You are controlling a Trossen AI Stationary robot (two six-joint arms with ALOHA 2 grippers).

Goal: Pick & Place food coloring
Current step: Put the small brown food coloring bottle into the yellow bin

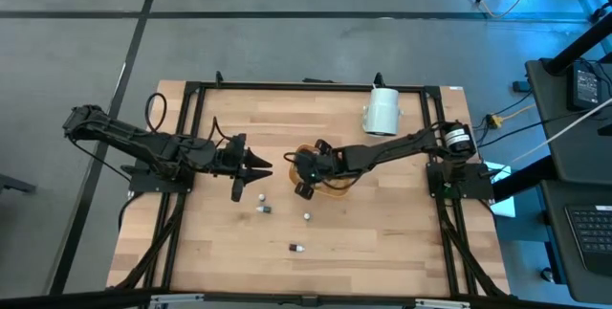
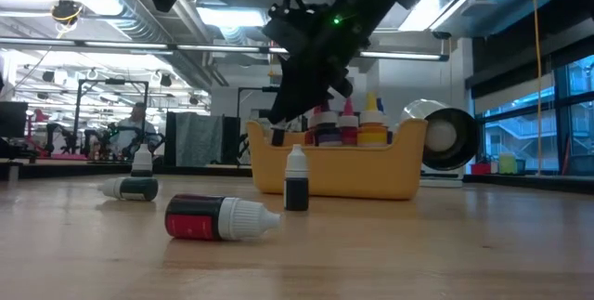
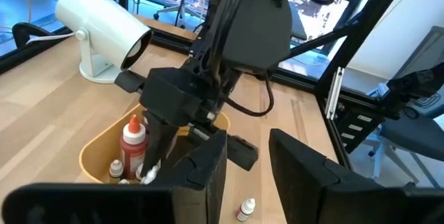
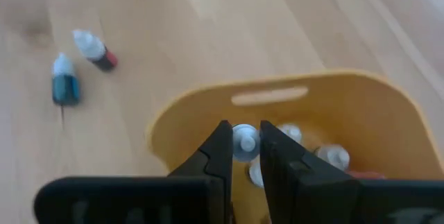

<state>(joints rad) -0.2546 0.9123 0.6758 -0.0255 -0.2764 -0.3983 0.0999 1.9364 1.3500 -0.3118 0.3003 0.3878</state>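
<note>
My right gripper [image 4: 244,149] hangs over the left end of the orange tray [image 4: 277,89], shut on a small white-capped food coloring bottle [image 4: 244,139]. Several more bottles [image 2: 348,123] stand inside the tray [image 2: 371,172]. On the wood in front of it lie or stand loose bottles: a red one on its side [image 2: 218,218], a dark one upright [image 2: 296,181] and two further left [image 2: 132,187]. My left gripper [image 1: 260,169] waits open to the left of the tray, above the table, with nothing between its fingers [image 3: 208,172]. My right gripper pinches the small bottle's white cap [image 4: 244,141] between its two fingertips. The fingers slant down from the table's right side. The bottle hangs below them over the tray's inside, clear of the table; its body is hidden behind the fingers.
A large white cylinder [image 1: 382,110] lies at the far right of the table, behind the tray. Loose bottles [image 1: 264,204] [image 1: 307,216] [image 1: 296,248] dot the wood near the middle. A black frame [image 1: 191,87] runs round the table. Bare wood stretches along the near edge.
</note>
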